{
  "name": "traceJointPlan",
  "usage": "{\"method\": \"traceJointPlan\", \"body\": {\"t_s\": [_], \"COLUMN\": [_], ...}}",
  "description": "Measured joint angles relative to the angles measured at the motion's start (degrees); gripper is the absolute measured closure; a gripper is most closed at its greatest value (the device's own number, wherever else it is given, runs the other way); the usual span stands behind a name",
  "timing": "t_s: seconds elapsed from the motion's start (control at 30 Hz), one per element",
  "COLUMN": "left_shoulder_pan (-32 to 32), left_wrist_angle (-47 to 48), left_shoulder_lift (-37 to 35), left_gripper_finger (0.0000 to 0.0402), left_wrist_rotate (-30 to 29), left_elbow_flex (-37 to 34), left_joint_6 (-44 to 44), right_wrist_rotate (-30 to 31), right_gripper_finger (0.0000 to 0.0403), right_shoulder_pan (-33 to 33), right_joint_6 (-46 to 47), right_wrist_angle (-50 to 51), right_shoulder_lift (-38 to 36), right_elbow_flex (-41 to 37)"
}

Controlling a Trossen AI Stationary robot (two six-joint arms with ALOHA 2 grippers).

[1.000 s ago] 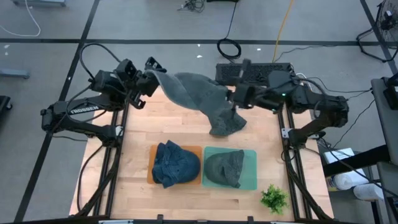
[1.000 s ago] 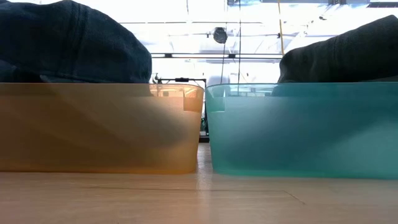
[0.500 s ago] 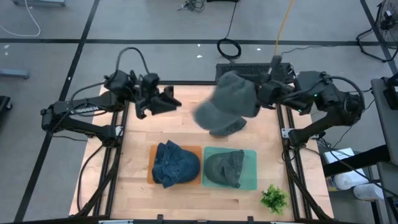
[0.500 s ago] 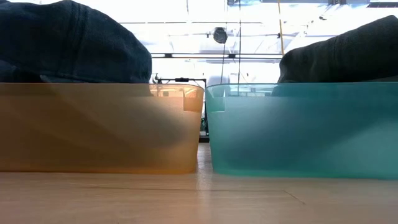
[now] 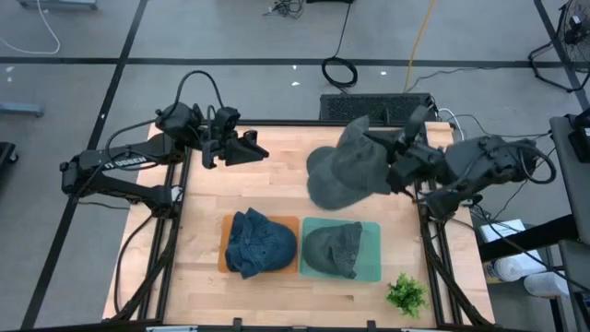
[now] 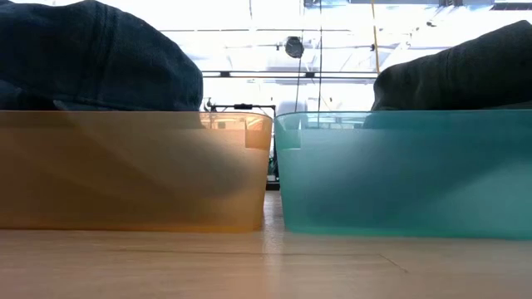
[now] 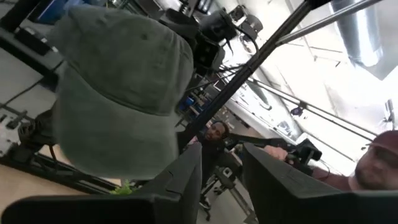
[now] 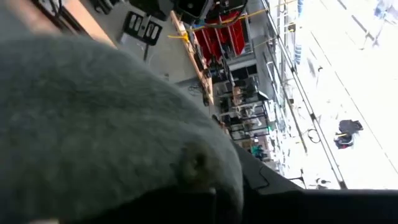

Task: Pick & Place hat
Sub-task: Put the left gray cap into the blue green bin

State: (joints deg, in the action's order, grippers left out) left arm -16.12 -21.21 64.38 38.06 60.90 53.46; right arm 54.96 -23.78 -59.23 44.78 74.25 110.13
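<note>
Above the far right part of the table (image 5: 277, 198), a grey-green hat (image 5: 343, 171) is held aloft by the right gripper (image 5: 396, 166), whose fingers are clenched on the hat's edge; the cloth hangs free, clear of the wood. The left gripper (image 5: 251, 150) is kept near the far left edge, and its fingers (image 7: 186, 177) are seen parted with nothing between them.

For the placing to go well, the hat should be carried toward the near bins and lowered crown-up, so that the brim is not folded under, and it should be released only when its weight is taken from below.

Both bins are already occupied: a dark blue hat (image 5: 258, 242) is seen in the orange bin (image 6: 133, 170), and a grey hat (image 5: 334, 247) in the teal bin (image 6: 407, 170), which stands just beside it. Either a stack or bare wood would therefore have to be chosen. A small green plant (image 5: 406, 293) is set at the near right corner, close to the teal bin, and should be avoided by the arm. A person (image 7: 216, 132) is visible in the room beyond.
</note>
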Motion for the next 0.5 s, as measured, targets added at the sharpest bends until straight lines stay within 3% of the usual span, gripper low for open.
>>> {"method": "traceJointPlan", "body": {"t_s": [0.23,0.5], "left_shoulder_pan": [0.13,0.11], "left_wrist_angle": [0.00,0.00], "left_shoulder_lift": [0.00,0.00], "left_gripper_finger": [0.0253,0.0193], "left_wrist_rotate": [-0.09,-0.07], "left_elbow_flex": [0.00,0.00], "left_joint_6": [2.85,2.14], "right_wrist_rotate": [9.77,16.09], "right_gripper_finger": [0.0403,0.0403], "right_shoulder_pan": [-7.61,-12.59], "right_joint_6": [2.57,7.52], "right_wrist_angle": [1.16,1.46], "right_shoulder_lift": [2.43,6.93], "right_elbow_flex": [0.00,0.00]}}
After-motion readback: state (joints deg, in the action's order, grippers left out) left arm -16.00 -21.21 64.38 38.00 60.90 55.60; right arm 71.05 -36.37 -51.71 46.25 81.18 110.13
